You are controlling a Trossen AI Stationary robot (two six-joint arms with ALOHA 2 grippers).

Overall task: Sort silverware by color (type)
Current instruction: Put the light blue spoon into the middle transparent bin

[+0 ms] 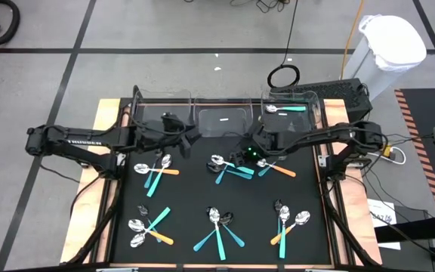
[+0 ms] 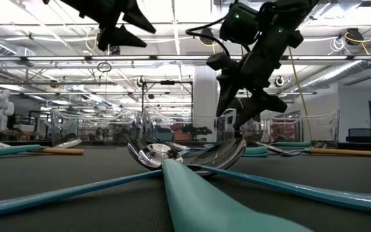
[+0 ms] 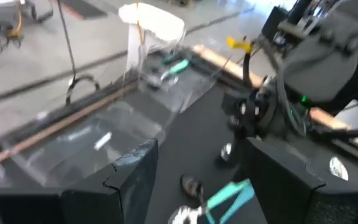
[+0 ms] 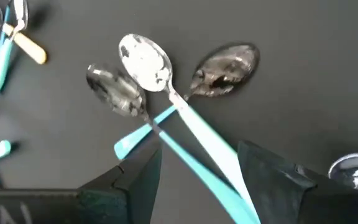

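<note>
Right gripper (image 1: 242, 157): fingers spread, empty — hovering above a crossed cluster of teal-handled silver spoons (image 4: 166, 93) mid-mat
Left gripper (image 1: 189, 137): fingers apart, empty — raised near the clear plastic bins (image 1: 165, 102)
One teal spoon (image 1: 285, 109): lying in the rightmost bin; other spoons scattered on the black mat (image 1: 187, 200)

Silver-bowled spoons (image 4: 166, 106) with teal handles on a black mat (image 1: 195, 193).
</note>
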